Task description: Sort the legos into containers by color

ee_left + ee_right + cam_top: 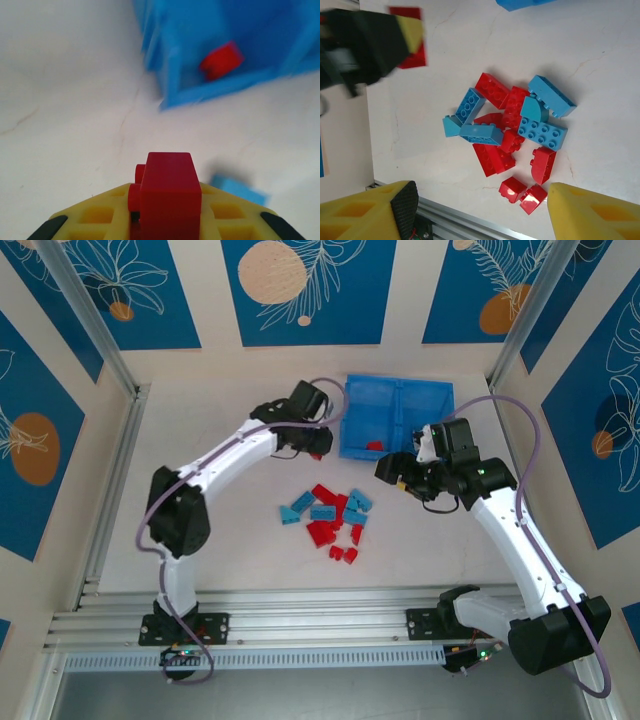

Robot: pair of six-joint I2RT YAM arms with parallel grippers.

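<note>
Holding a red brick point(167, 195) clamped between its closed fingers, the left gripper point(315, 442) hung above the table point(235, 540), just off the near left corner of the tray point(400, 381). Nearer and slightly right, the pile of legos point(330, 520), red and light blue mixed, lay unsorted and well apart from the tray. The tray's left compartment point(362, 410) held a lone red piece point(375, 446) at its near edge, and the right compartment point(428, 405) looked bare where it was visible. The right gripper point(398, 470), its jaws apart and empty, hovered by the tray's near edge. Sorting had seemingly barely begun, since nearly every brick remained outside the tray.
</note>
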